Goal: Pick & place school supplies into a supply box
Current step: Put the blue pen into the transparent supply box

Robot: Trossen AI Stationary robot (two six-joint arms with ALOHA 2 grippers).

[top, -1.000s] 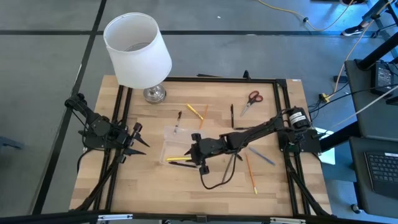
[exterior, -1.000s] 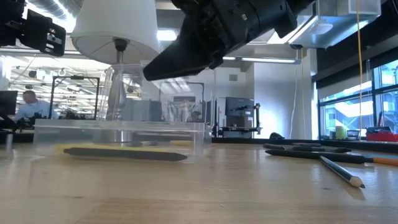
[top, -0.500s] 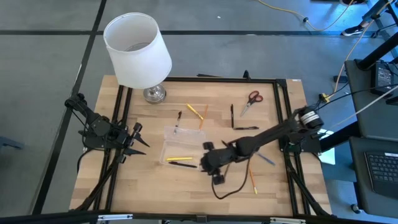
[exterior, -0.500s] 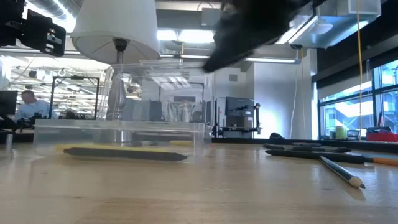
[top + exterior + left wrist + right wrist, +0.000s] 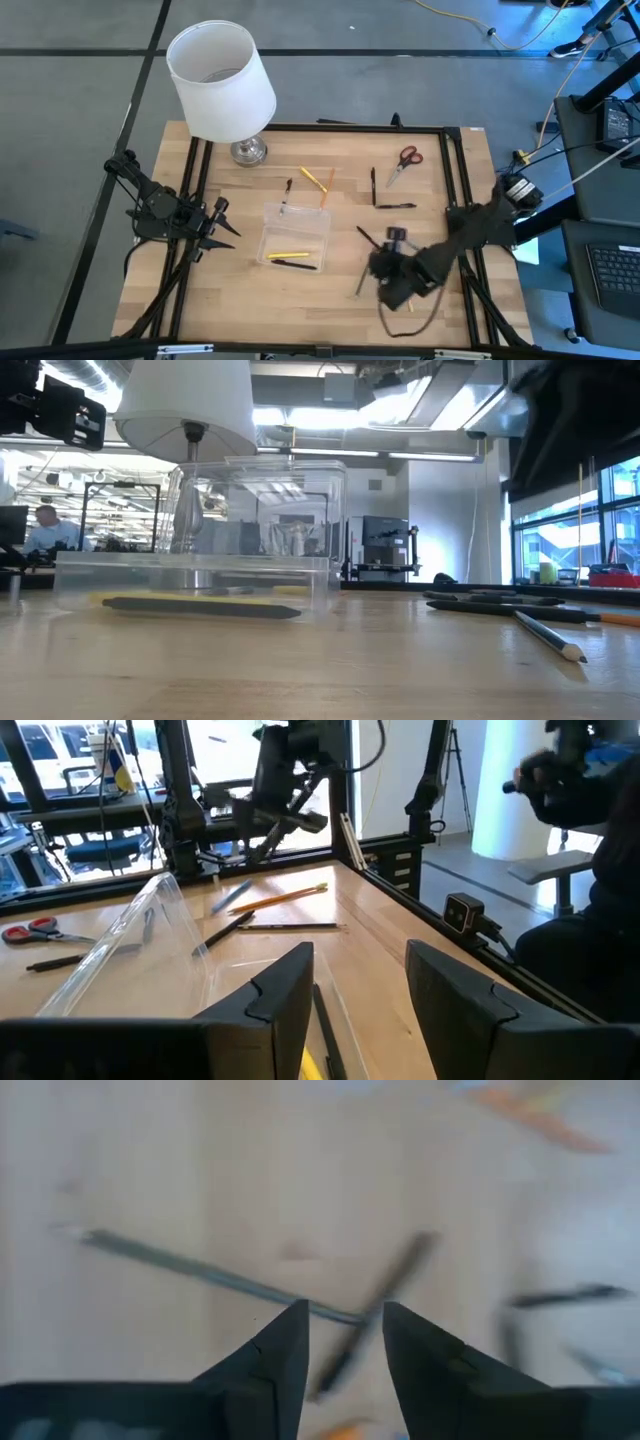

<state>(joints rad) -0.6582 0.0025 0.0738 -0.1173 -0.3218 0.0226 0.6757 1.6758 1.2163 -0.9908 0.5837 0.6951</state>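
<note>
From above, the right tool (image 5: 385,285) hangs over the tabletop (image 5: 230,300) near its front edge, right of the supply box (image 5: 294,234) — its own wrist view alone shows the fingers (image 5: 275,1355) parted and empty above crossed pencils (image 5: 370,1315). The box holds a yellow pencil (image 5: 287,256); a black pen (image 5: 292,264) lies at its front edge. The left tool (image 5: 222,233) waits released at the left edge. The scissors (image 5: 403,163) lie far back.
</note>
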